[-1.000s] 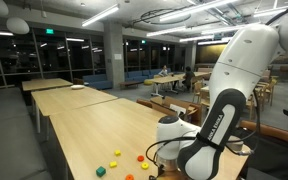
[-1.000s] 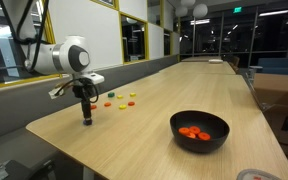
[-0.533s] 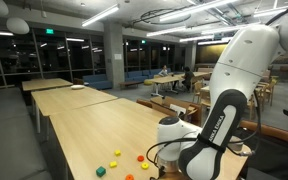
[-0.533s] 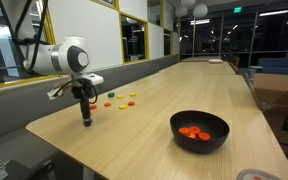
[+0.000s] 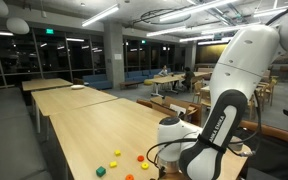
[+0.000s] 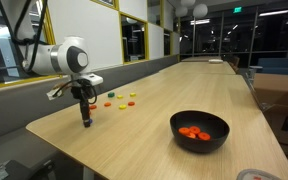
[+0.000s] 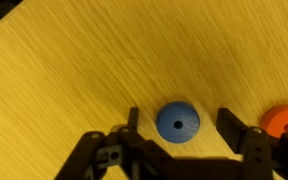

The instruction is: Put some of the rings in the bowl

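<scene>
Nothing looks moved: tool (image 7: 178, 117) hangs at the desk (image 7: 64, 60), jaws apart around a blue ring (image 7: 177, 123), nothing grabbed yet.

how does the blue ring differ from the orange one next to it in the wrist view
The blue ring lies between the fingers of the gripper, clear of both; the orange ring lies outside one finger. The blue ring shows whole, hole included; the orange ring is partly hidden. Both are round and flat on the wooden table.
</scene>
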